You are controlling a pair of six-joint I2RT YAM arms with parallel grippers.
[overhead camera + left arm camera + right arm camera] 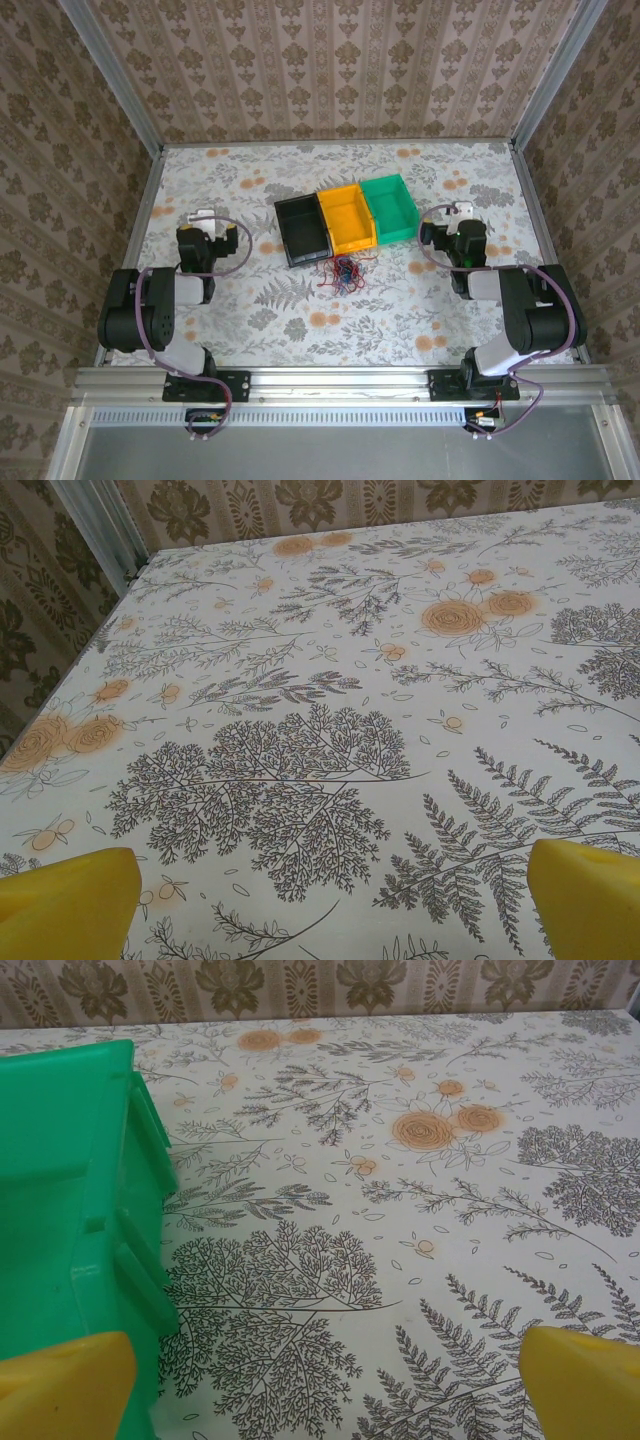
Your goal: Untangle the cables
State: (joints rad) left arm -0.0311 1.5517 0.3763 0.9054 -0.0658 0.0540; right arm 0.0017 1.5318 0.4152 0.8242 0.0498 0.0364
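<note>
The cables (343,271) lie in a small tangle of thin red, blue and dark wires on the patterned table, just in front of the black and orange bins. My left gripper (203,218) rests folded back at the left, well away from the tangle. In its wrist view the left gripper (330,905) is open, yellow fingertips (65,900) wide apart over bare tablecloth. Folded back at the right sits my right gripper (460,212), beside the green bin. Seen from its own wrist, the right gripper (325,1385) stands open with nothing between its fingertips (580,1380).
A black bin (302,230), an orange bin (346,218) and a green bin (391,207) stand in a row at the table's middle back. The green bin's wall (70,1210) is close on the right gripper's left. Metal frame rails border the table.
</note>
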